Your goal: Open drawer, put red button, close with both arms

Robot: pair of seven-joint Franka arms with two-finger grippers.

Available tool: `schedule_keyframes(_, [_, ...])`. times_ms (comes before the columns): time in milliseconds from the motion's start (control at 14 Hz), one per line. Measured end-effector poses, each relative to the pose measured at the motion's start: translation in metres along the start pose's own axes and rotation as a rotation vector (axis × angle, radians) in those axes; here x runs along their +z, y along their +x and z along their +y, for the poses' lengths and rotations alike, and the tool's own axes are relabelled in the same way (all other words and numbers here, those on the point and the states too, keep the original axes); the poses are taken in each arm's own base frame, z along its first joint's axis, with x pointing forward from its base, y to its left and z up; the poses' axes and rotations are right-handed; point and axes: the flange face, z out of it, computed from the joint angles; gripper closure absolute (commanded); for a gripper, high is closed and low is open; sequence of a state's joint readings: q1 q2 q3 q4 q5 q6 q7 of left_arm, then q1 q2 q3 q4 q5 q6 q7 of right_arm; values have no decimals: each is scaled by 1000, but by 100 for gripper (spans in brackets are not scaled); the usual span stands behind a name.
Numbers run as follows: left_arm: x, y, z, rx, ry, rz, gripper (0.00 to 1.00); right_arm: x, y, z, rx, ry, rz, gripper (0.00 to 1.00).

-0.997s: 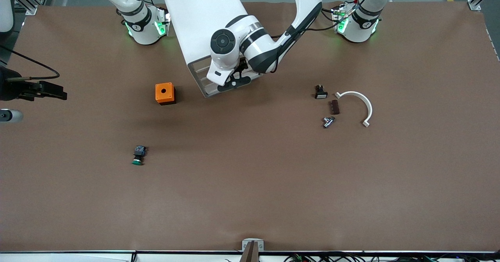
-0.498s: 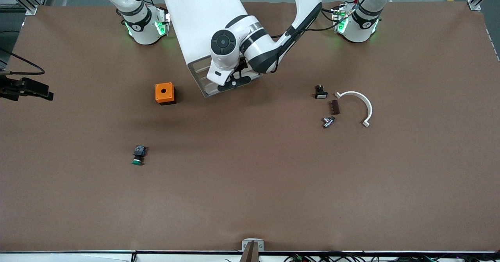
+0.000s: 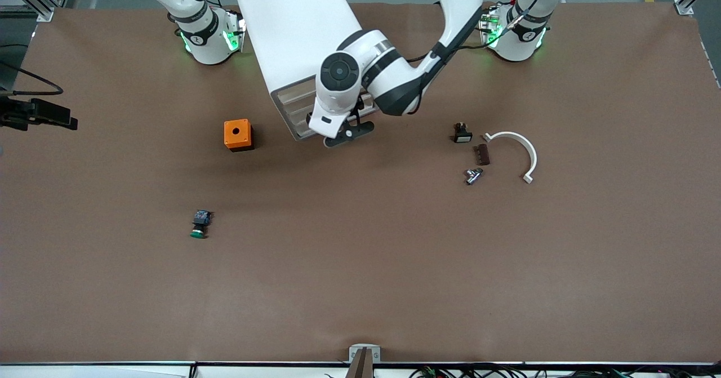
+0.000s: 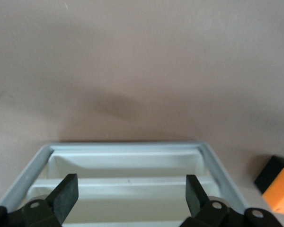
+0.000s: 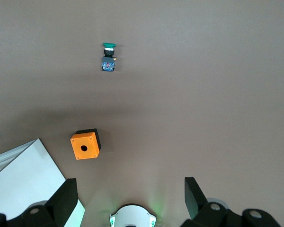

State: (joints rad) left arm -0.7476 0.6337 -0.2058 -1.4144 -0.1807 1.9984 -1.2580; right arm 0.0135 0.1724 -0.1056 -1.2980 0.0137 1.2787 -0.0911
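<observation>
The white cabinet [image 3: 296, 34] stands between the arms' bases, its front facing the front camera. Its topmost drawer [image 3: 294, 93] does not stick out past the frame. The red button is out of view. My left gripper [image 3: 345, 134] hangs just in front of the cabinet's front, open and empty. In the left wrist view the left gripper [image 4: 131, 189] has cream trays [image 4: 128, 166] inside the cabinet's frame showing between its fingers. My right gripper [image 5: 131, 189] is open and empty, raised high at the left edge of the front view.
An orange box with a hole [image 3: 237, 134] sits beside the cabinet toward the right arm's end. A green-capped button [image 3: 199, 224] lies nearer the front camera. Toward the left arm's end lie a small black part [image 3: 462, 133], a brown block [image 3: 483, 154], a metal piece [image 3: 473, 176] and a white curved piece [image 3: 530, 147].
My left gripper has drawn back from the cabinet's front toward the front camera, still open. The right arm has lifted farther toward the view's edge.
</observation>
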Motion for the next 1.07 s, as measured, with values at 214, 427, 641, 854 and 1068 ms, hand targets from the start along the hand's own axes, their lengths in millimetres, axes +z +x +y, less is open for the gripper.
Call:
schedule_keyframes(214, [-35, 45, -13, -66, -46, 16, 0, -25, -23, 0, 0, 2, 42, 0])
schedule_keyframes(427, [-67, 89, -32, -133, -85, 30, 0, -28, -30, 9, 15, 6, 41, 0])
schedule_keyframes(641, [-89, 127, -54, -195, -87, 29, 0, -26, -30, 13, 24, 8, 35, 0])
schedule_keyframes(854, [-112, 168, -80, -263, -108, 34, 0, -30, -36, 12, 20, 9, 39, 0])
schedule_keyframes(1068, [-127, 190, -96, -300, -126, 41, 0, -31, -51, 11, 20, 14, 38, 0])
